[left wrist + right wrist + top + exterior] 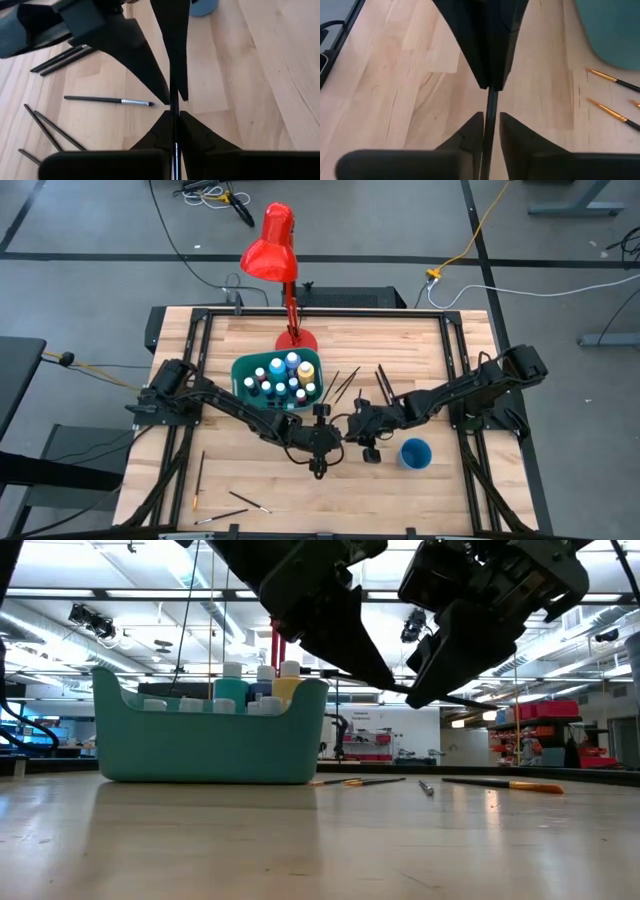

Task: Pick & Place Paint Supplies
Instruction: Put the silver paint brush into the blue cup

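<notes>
My two grippers meet above the middle of the table, just in front of the teal bin (240,366), which holds several white-capped paint bottles (285,375). My left gripper (174,123) is shut and my right gripper (490,124) is closing on one thin dark paintbrush (174,111), tip to tip and facing each other. More paintbrushes lie flat on the wood: two groups right of the bin (345,383) (383,380) and some near the front left corner (248,501). My left gripper pinches the paintbrush's dark shaft (174,131) between its two fingers, which lie along the brush. It comes slanting down from the table's left. The brush is lifted clear of the table (402,688). My right gripper has the same shaft (490,112) between its two fingers, a little farther along from the left gripper's hold. It comes slanting down from the table's right, fingers along the brush. Its fingertips (167,98) close in on the shaft from both sides.
A small round blue cup (415,452) stands on the table right of the grippers. A red desk lamp (272,250) rises behind the bin at the far edge. Black rails frame the wooden top on the left and right.
</notes>
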Controlling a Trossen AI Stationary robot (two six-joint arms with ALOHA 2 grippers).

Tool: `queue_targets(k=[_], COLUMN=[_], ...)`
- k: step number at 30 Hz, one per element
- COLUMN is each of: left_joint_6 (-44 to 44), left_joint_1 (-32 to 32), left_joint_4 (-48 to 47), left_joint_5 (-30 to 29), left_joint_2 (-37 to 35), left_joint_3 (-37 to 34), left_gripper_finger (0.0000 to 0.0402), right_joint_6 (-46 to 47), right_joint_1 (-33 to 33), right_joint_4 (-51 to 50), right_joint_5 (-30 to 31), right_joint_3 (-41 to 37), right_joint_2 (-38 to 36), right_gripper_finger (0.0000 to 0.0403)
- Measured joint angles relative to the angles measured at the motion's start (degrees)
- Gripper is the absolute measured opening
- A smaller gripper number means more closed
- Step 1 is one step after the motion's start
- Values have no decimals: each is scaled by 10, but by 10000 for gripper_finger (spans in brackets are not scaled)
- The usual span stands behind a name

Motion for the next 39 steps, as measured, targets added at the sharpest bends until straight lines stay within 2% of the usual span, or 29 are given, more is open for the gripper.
queue_targets(k=[4,7,15,18,23,29,31,34,39], left_joint_6=[14,21,21,34,45,28,10,-2,-18], left_joint_1=[1,0,0,-9,-35,-84,-101,-123,-145], left_joint_4=[13,22,33,26,30,15,1,-5,-23], left_joint_5=[-10,-27,-19,-62,-169,-293,-333,-382,-449], left_joint_2=[0,0,0,-8,-53,-118,-132,-140,-143], left_joint_3=[0,-1,1,-1,0,1,0,0,0], left_gripper_finger=[16,30,72,75,73,71,71,71,71], right_joint_6=[-9,-9,-12,0,16,25,33,35,65], right_joint_1=[0,0,0,0,-7,-9,-2,21,96], right_joint_4=[-1,-2,0,-1,-11,-48,-70,-118,-146], right_joint_5=[3,2,0,0,0,25,56,135,271], right_joint_3=[0,0,0,1,1,1,1,1,-12], right_joint_2=[0,-1,-1,-1,-11,-81,-122,-191,-296], right_gripper_finger=[38,21,21,21,21,28,30,23,21])
